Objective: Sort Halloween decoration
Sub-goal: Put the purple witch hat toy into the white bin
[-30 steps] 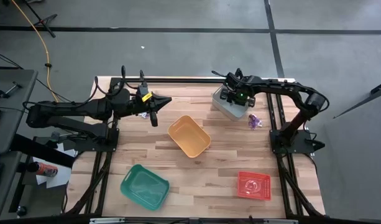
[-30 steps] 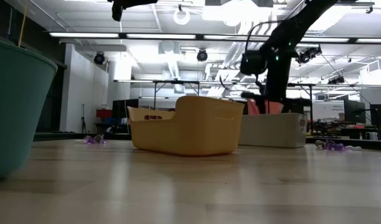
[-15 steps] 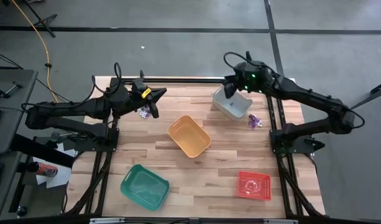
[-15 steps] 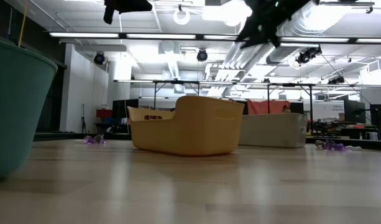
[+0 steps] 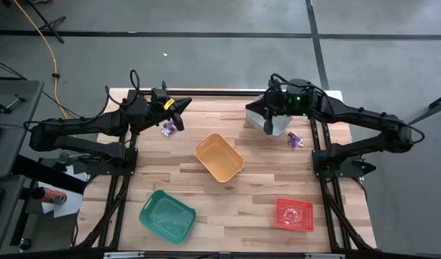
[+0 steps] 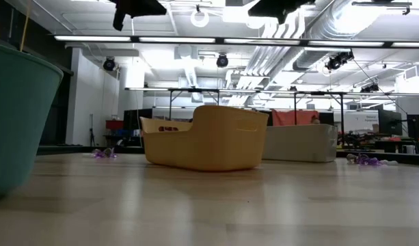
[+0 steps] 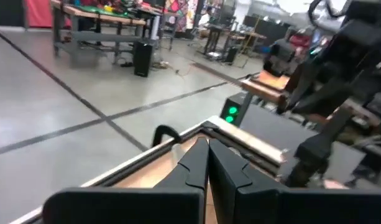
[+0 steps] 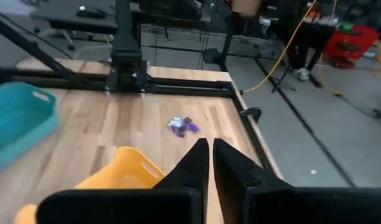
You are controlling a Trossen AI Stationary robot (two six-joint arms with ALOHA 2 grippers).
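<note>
One purple trinket (image 5: 170,128) lies on the wooden table at the far left and also shows in the right wrist view (image 8: 183,126). A second purple trinket (image 5: 295,139) lies at the far right, next to the grey bin (image 5: 279,124). My left gripper (image 5: 183,106) hovers shut, high above the table just beyond the left trinket, with nothing between its fingers (image 7: 206,158). My right gripper (image 5: 268,124) hangs shut and high over the grey bin, pointing toward the table's left. Its fingers (image 8: 199,158) hold nothing.
An orange bin (image 5: 219,157) stands mid-table, a green bin (image 5: 167,214) at the near left and a red bin (image 5: 293,214) at the near right. Bare wood lies between them. In the low view both arms show only at the top edge.
My right gripper has risen out of the grey bin, rolling as it rose, and now hangs high above it. My left gripper has swung a little toward the far edge, so the left purple trinket shows. No bin or trinket has moved.
</note>
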